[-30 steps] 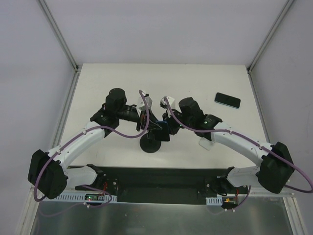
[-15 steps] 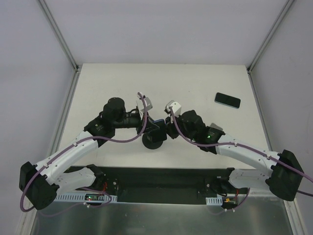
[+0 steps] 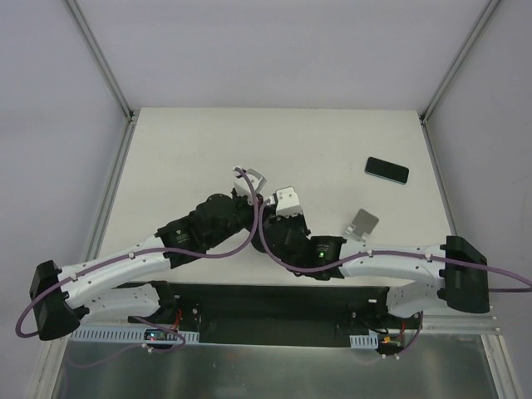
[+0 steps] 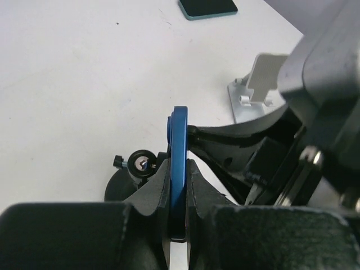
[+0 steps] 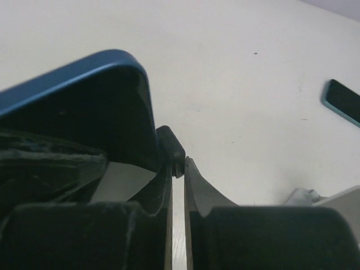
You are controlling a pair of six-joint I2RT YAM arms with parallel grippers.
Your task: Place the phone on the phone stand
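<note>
Blue phone [image 4: 179,129] seen edge-on in the left wrist view, upright, lifted off the table [image 4: 73,84], the left gripper [image 4: 179,169] clenched on its two flat faces near the lower end. Judgement: rigid thin slab, moderate weight, smooth glass and metal, so likely to slip or pivot in a narrow pinch. Face-to-face hold low on the body looks right, since it leaves the upper part free to lean on a cradle. Black stand [image 4: 140,164] sits just below and left of the phone, its round base and a small knob showing. A silver stand [image 4: 253,95] and a second phone [image 4: 208,7], teal-edged and lying flat, are farther off. Right wrist view: the right gripper [image 5: 178,169] is closed to a sliver with a black lug [image 5: 170,143] at its tips. I cannot tell whether it is pinched. The blue phone's corner fills the left just beside it. Top view: left arm [image 3: 141,258] and right arm [image 3: 399,262] fold together near the front edge, hiding phone and black stand. The table is white, matte, flat and hard. Pale walls [image 3: 274,50] on three sides, with room behind.
</note>
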